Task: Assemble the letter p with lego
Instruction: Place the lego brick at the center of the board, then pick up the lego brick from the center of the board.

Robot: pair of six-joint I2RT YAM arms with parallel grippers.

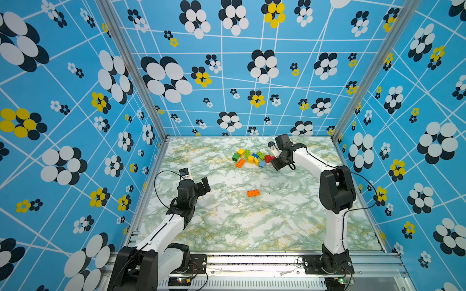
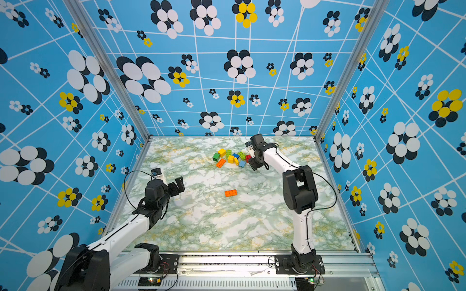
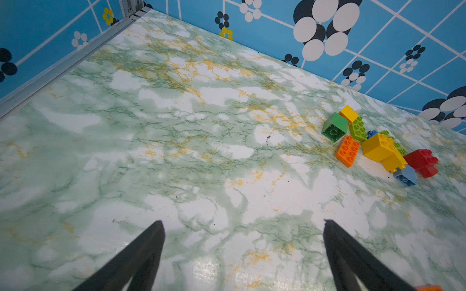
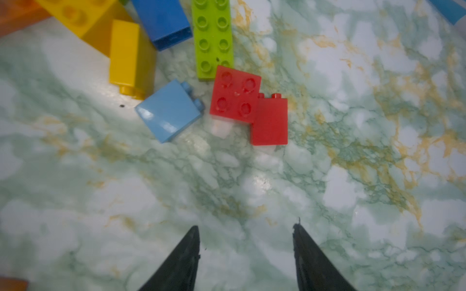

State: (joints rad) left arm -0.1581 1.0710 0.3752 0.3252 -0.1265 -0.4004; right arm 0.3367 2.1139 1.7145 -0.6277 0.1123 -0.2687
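Nearest the robot's base, the marbled bench (image 1: 252, 226) lies bare, and no letter shape stands anywhere on it. A little farther in, the left claw (image 3: 243, 221) hangs over the bench with its jaws spread wide and nothing between them, well apart from every brick. Roughly level with it, toward the middle, a single oblong orange brick (image 1: 253, 193) lies flat with studs up, alone; it looks like the only piece set out as a possible start of the P, so the build is judged barely begun. Farther back, the right claw (image 4: 245, 226) hovers low just beside the pile, its jaws parted about halfway and empty, aimed toward two red bricks (image 4: 248, 105) that touch each other, one studs-up and one on its side. Next to them lies a light blue brick (image 4: 169, 110) tipped over, then a lime oblong brick (image 4: 213, 37), yellow bricks (image 4: 126, 55) and a blue brick (image 4: 161, 20). At the far edge of the pile sit a green brick (image 1: 235, 156) and a second orange brick (image 1: 240, 163). Nearly all the picking, placing and pressing together remains.
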